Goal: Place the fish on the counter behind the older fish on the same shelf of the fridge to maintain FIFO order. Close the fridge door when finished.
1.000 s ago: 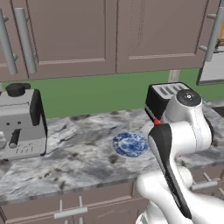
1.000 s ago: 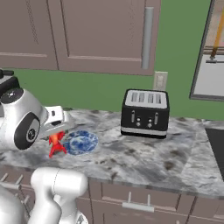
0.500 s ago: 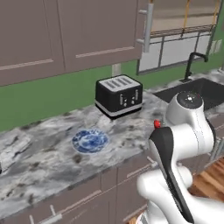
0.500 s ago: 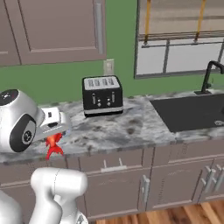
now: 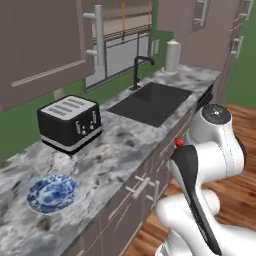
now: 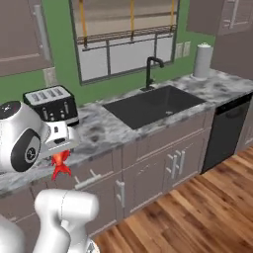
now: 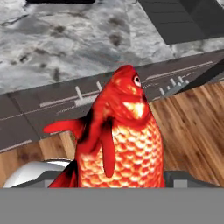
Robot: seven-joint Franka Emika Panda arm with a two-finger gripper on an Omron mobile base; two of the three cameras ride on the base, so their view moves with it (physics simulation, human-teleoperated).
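One fish [image 7: 120, 140] (red-orange, scaled) is gripped in the tool [image 6: 62, 152], suspended off the front edge of the table [image 6: 99, 129], over the cabinet fronts. The table carries one black toaster [image 5: 70, 122], one blue patterned plate [image 5: 51, 193], one dark sink [image 6: 153, 105] and one white paper roll [image 6: 201, 61].

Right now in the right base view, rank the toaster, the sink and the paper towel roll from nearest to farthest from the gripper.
1. The toaster, on the counter just behind the gripper, which holds the fish.
2. The sink, set in the counter midway along.
3. The paper towel roll, at the far end by the wall.
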